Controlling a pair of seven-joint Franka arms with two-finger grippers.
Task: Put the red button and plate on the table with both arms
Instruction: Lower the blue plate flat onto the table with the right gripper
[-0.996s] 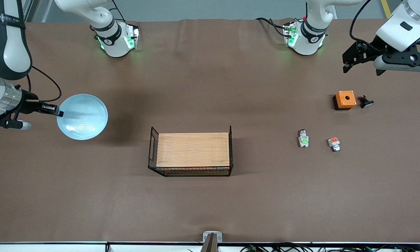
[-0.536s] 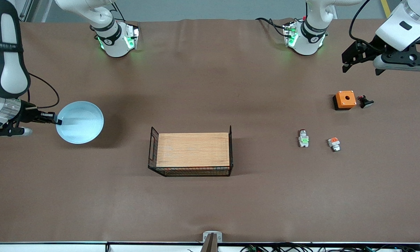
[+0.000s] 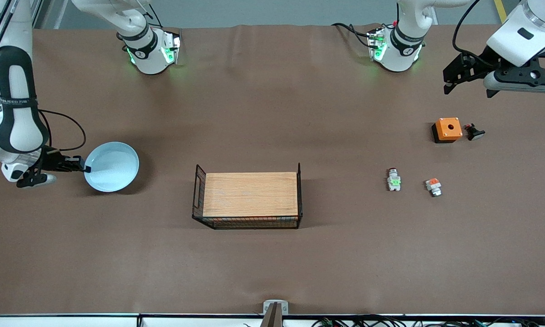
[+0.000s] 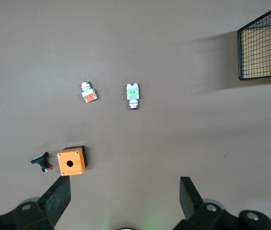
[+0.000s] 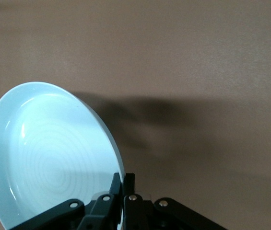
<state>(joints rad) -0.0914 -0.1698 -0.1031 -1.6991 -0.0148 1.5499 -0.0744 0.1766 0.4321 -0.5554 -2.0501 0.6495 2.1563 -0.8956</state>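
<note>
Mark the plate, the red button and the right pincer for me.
plate (image 3: 113, 168): front view, bare middle of the dish.
red button (image 3: 394, 180): front view, green block mid-body.
right pincer (image 3: 86, 169): front view, fingertips clamped on the plate's rim.

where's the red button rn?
In the front view, the red button lies on the table toward the left arm's end, between the wire rack and the orange-block unit, nearer the camera than the orange box; no gripper touches it.

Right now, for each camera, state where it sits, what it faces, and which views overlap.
Front: high across the table, facing both bases; both arms show.
Left wrist: looks down past open left end effector at button, orange box.
Right wrist: right end effector shut on plate.
Front shares button, plate.
</note>
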